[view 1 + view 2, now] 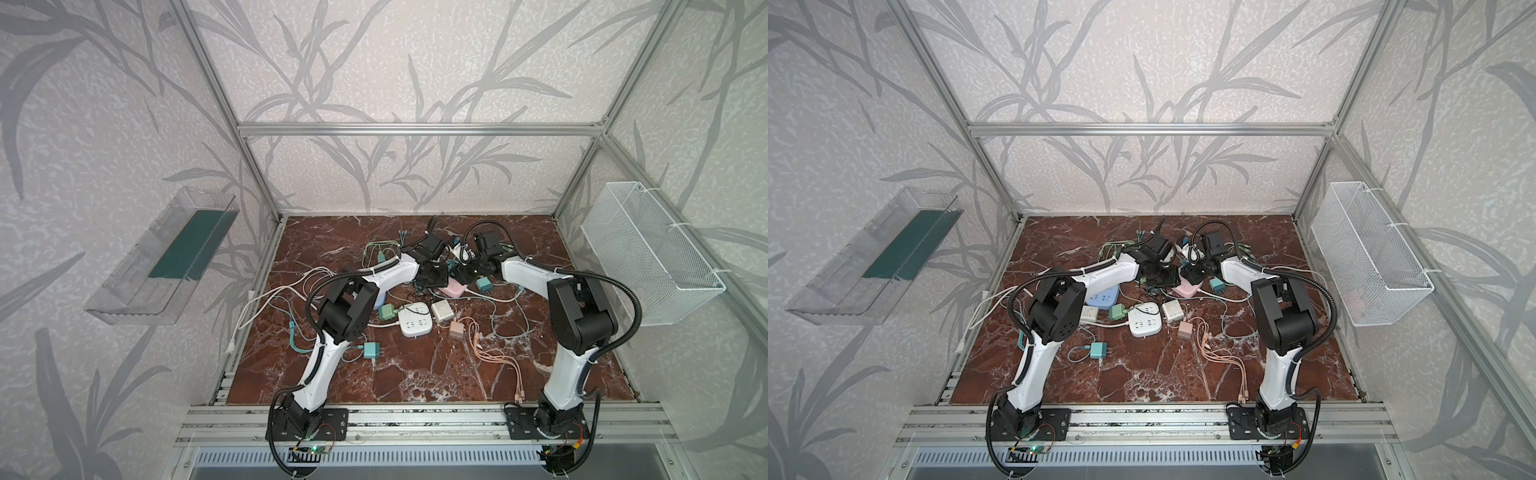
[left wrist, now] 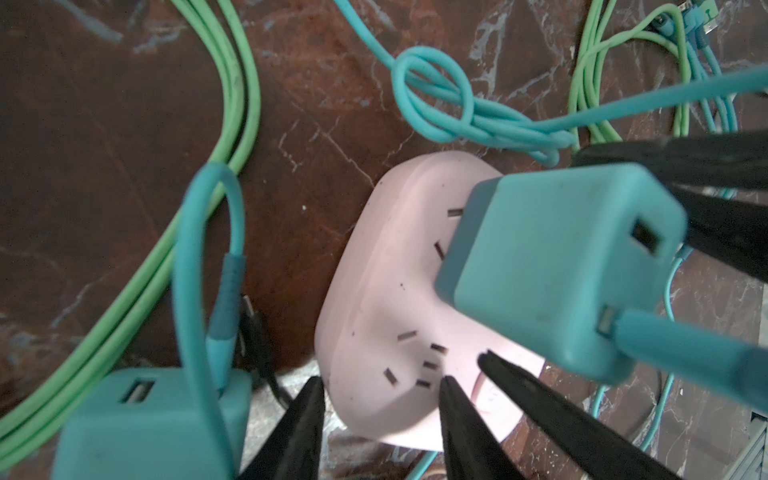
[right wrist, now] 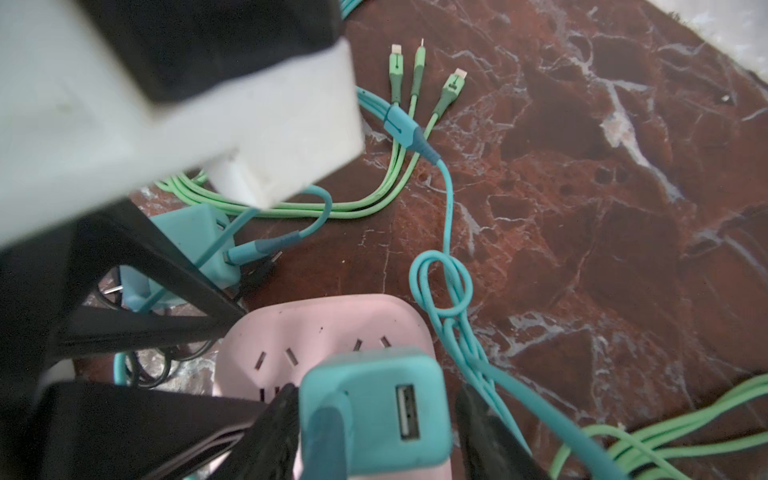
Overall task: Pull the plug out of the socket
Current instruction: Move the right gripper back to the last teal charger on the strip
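Observation:
A pink socket lies flat on the marble table, and both top views show it between the two wrists. A teal plug with a USB port stands plugged into its face. My right gripper straddles the plug and is open: one finger touches its side, while the other stands a small gap away. My left gripper is open over the socket's end, with one fingertip on the pink face and the other beside its edge.
A second teal charger lies loose beside the socket. A knotted teal cable and green cables are also around it. Nearer the front lie a white power strip and more chargers. A wire basket hangs at the right and a clear tray at the left.

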Motion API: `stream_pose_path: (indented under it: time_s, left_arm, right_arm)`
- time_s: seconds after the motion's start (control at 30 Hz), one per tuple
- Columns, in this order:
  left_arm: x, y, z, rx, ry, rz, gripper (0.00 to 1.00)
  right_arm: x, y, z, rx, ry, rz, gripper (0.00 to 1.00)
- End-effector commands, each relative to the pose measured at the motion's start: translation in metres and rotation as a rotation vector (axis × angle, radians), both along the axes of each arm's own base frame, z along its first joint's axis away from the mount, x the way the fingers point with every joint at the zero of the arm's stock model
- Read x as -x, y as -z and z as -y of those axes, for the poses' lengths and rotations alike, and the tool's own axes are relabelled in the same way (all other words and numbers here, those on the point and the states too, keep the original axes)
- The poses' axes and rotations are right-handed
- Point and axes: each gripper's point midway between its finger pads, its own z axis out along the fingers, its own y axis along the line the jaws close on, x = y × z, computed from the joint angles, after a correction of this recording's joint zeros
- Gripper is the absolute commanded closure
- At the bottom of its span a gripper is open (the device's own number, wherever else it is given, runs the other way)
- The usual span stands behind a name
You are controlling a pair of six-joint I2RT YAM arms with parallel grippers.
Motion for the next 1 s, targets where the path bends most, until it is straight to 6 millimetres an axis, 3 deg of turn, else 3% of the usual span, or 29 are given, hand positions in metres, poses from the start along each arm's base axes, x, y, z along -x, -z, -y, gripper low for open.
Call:
stream_pose_path:
  time_s: [0.0, 0.6, 0.73, 0.97]
  left_arm:
    - [0.021, 0.029, -0.024, -0.094, -0.017, -0.100, 0.54]
    - [0.018, 0.028, -0.025, -0.078, -0.029, -0.100, 0.55]
    - [0.018, 0.030, -0.026, -0.082, -0.031, -0.102, 0.55]
    - [0.019, 0.032, -0.022, -0.060, -0.035, -0.130, 0.55]
  right_arm:
    - [0.001, 0.002, -0.003, 0.018, -0.033, -0.022, 0.41]
    - [0.004, 0.014, -0.004, 0.118, -0.068, -0.069, 0.48]
    - [0.003, 0.008, -0.006, 0.100, -0.062, -0.060, 0.59]
    - [0.006, -0.008, -0.013, 0.075, -0.070, -0.015, 0.64]
